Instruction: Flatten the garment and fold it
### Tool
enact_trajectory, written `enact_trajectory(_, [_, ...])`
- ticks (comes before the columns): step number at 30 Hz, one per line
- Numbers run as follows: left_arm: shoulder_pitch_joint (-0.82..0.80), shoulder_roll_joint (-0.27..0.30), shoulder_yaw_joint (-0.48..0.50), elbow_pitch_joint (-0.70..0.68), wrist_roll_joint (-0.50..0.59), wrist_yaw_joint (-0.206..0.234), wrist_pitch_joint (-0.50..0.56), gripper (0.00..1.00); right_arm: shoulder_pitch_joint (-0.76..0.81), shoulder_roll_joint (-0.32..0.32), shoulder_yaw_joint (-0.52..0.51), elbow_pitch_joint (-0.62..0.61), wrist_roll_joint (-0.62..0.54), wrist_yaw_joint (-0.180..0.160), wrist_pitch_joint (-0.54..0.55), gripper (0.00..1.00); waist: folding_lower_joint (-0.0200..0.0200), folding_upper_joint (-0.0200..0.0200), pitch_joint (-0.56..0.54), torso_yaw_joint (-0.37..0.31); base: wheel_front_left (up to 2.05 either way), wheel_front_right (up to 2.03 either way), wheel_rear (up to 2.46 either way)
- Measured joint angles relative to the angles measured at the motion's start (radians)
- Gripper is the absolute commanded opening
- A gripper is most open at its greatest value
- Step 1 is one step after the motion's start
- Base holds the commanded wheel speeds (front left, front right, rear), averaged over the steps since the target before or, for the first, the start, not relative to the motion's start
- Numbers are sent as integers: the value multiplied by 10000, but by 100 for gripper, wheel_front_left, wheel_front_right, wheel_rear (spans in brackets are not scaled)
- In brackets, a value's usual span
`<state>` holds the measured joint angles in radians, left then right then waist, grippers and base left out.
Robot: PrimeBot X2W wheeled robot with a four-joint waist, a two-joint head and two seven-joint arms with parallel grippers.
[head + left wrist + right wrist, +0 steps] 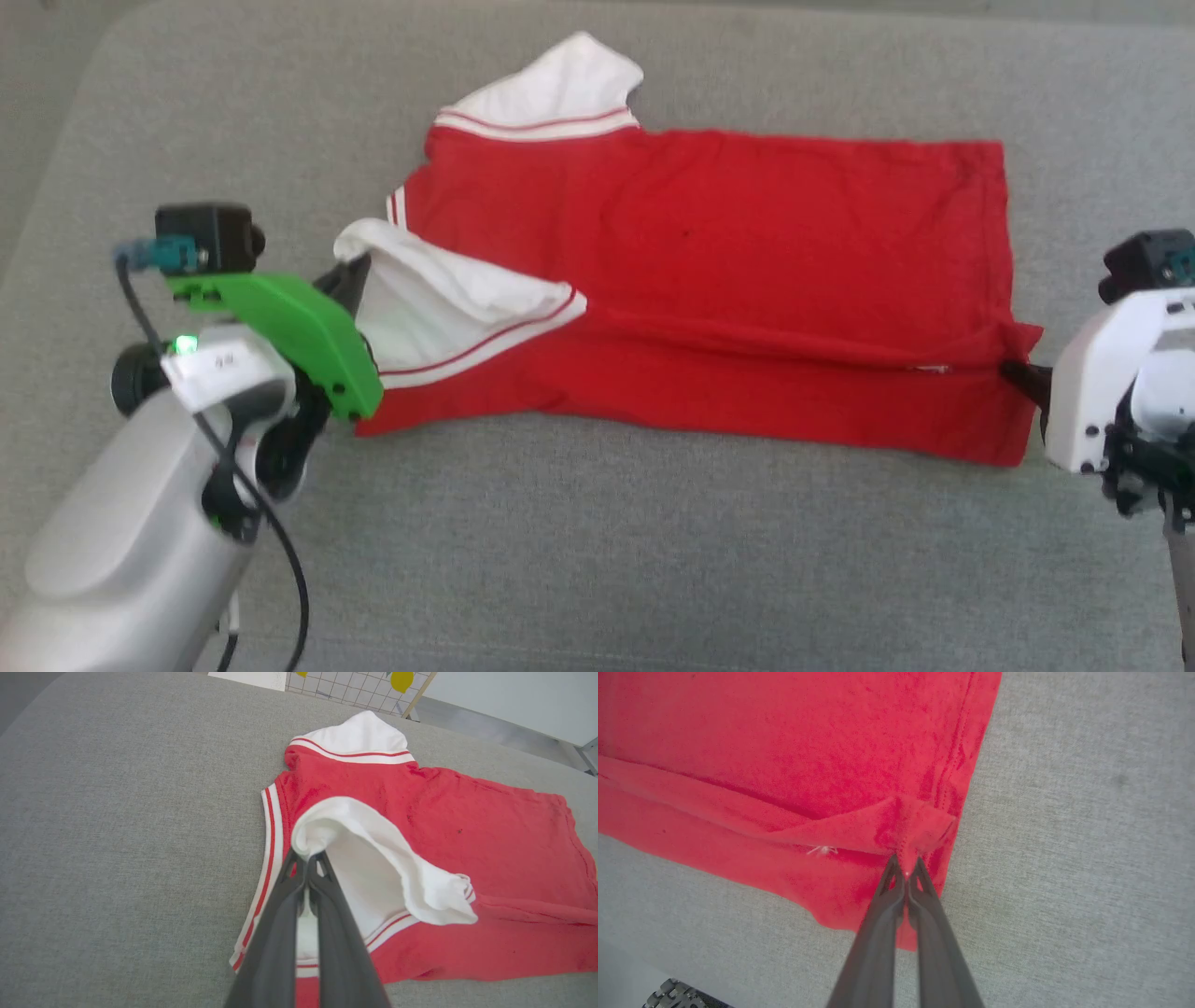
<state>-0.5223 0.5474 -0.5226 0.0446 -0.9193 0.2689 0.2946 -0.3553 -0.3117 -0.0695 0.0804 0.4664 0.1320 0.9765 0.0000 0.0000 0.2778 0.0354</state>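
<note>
The red garment (709, 252) lies sideways on the grey cushion, plain side up, collar to the left and hem to the right. Its near long edge is lifted and folded back over the body. My left gripper (350, 280) is shut on the edge of the near white sleeve (373, 858), holding it raised. In the left wrist view the left gripper (308, 858) pinches the sleeve's white cuff. My right gripper (1013, 371) is shut on the near hem corner (920, 826); the right gripper (906, 863) pinches red cloth there. The far white sleeve (560, 93) lies flat.
The grey cushion (597, 560) stretches wide on all sides of the garment. Beyond its far edge the left wrist view shows a gridded board (364, 690) and a pale wall. A dark ribbed part (677, 996) shows at the lower left of the right wrist view.
</note>
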Motion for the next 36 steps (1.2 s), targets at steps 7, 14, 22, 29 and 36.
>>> enact_trajectory(7, [-1293, -397, -288, 1183, 132, -347, 311, 0, -999, 35, 226, 399, -441, 0, 800, 0, 1, 0, 967, -35, 0, 0, 0])
enact_trajectory(14, [-1823, -872, -648, 2545, 127, -723, 610, 0, -1572, 44, 389, 596, -617, 4, 1421, 0, 2, 0, 1689, -62, 0, 0, 0])
enact_trajectory(22, [-2130, -1152, -729, 3528, 23, -1101, 648, 100, -1654, 84, 320, 709, -470, 4, 1486, 100, 2, 0, 1585, -82, 0, 0, 0])
enact_trajectory(29, [-2116, -1239, -545, 3687, -50, -1168, 176, 100, -1197, 378, -405, 667, -163, 2, 633, 100, 2, 0, 889, -33, 0, 0, 0])
enact_trajectory(36, [-1575, -871, 77, 2872, 151, -1133, -1814, 100, -360, 825, -1244, -73, 92, 2, -1785, 100, 1, 0, -190, 2, 0, 0, 0])
